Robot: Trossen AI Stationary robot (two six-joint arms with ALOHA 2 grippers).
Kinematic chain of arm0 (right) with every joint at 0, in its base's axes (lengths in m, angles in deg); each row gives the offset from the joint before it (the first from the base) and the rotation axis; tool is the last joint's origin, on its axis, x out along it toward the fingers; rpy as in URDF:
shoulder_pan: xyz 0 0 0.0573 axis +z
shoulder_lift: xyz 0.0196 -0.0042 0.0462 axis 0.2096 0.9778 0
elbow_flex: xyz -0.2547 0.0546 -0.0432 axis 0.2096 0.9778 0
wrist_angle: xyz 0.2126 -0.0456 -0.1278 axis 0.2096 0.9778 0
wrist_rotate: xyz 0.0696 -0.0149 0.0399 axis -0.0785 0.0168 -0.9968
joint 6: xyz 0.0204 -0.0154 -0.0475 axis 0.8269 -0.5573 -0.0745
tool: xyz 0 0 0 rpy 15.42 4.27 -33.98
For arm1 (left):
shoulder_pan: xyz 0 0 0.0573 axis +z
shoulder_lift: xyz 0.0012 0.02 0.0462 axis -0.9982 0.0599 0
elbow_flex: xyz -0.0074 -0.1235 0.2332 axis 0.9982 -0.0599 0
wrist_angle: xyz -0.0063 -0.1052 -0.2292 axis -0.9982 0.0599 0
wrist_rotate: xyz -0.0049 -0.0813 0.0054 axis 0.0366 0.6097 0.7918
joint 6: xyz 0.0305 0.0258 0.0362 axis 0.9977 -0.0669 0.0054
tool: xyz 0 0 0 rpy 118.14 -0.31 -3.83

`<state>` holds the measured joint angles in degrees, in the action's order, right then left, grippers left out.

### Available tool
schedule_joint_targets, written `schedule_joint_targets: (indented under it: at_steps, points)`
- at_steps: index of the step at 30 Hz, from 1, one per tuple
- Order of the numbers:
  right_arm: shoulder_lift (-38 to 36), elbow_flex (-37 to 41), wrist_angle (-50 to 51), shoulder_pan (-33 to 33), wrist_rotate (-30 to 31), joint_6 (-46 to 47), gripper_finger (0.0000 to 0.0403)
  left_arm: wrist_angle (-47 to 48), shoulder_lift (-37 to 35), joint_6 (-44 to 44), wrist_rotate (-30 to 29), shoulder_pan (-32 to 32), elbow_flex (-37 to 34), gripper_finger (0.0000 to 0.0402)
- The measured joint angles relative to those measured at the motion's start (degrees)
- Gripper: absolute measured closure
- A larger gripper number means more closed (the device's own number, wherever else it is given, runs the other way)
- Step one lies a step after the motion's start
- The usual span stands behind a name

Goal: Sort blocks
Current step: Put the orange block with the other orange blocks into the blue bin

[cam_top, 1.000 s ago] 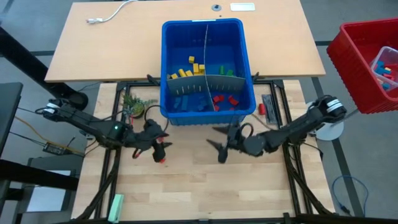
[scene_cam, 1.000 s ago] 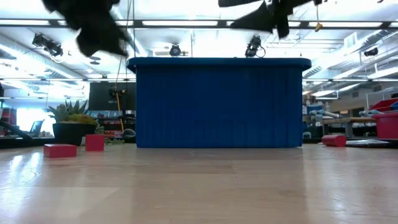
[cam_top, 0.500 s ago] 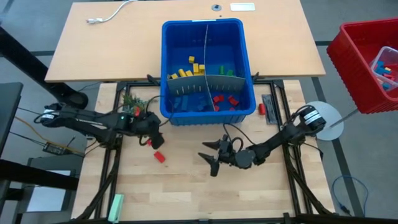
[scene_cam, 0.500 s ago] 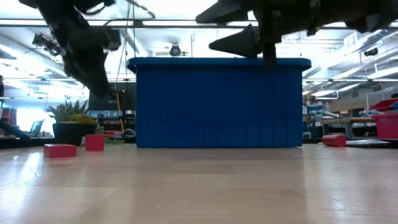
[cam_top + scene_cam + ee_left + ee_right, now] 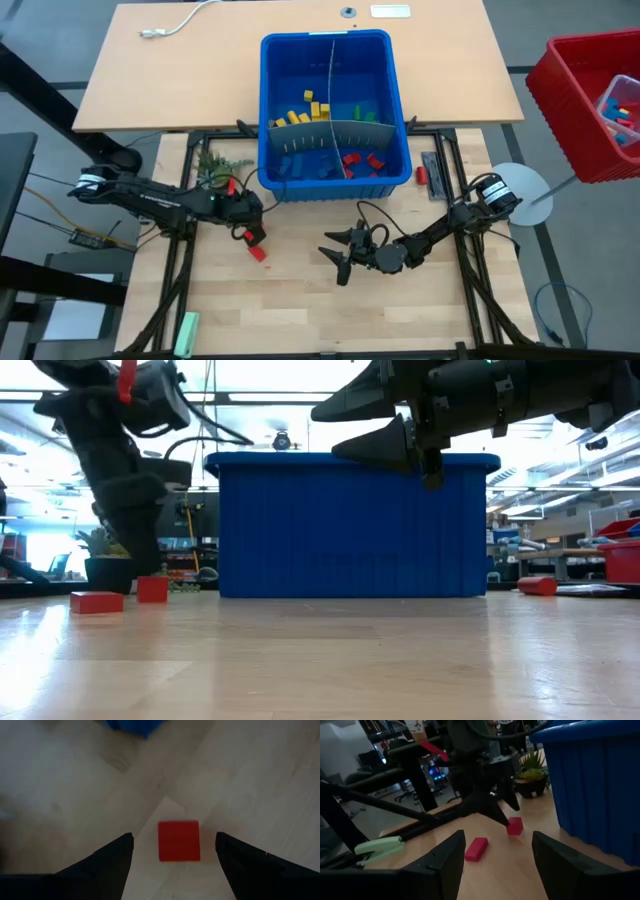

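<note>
Two red blocks lie flat on the wooden table in front of the blue bin's left corner: one and one nearer. My left gripper points steeply down over the first block, open, one finger on each side of it and clear of it. My right gripper hangs level above the table's middle, open and with nothing between its fingers, pointing at the two blocks. The blue bin holds yellow, green, blue and red blocks in separate compartments.
A third red block lies right of the bin. A small potted plant stands left of it. A pale green bar lies at the near left corner. A red crate stands beyond the table's right side. Bare wood stretches toward the near edge.
My left gripper has swung toward the bin, tipped more steeply downward and sunk over the red block. My right gripper has come down and moved toward the table's near-left. Both red blocks have stayed in place.
</note>
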<state>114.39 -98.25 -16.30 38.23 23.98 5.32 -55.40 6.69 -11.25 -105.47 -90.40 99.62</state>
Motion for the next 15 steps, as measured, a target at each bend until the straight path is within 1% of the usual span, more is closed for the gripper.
schedule_joint_targets:
  at_steps: [5,8,11,15]
  points:
    - [0.0,0.0,0.1,-0.1,-0.2,0.0,0.0193,-5.3,2.9,0.4,-0.4,0.1,-2.5,0.0109]
    - [0.0,0.0,0.1,-0.1,-0.2,0.3,0.0198,-6.5,4.0,0.4,-0.5,0.1,-3.6,0.0119]
    - [0.0,0.0,0.2,-0.1,-0.5,0.2,0.0202,-7.2,4.5,0.5,-0.5,0.1,-3.5,0.0152]
    - [0.0,0.0,0.2,-0.2,-0.5,0.0,0.0207,-7.5,4.5,0.8,-0.6,0.1,-3.5,0.0222]
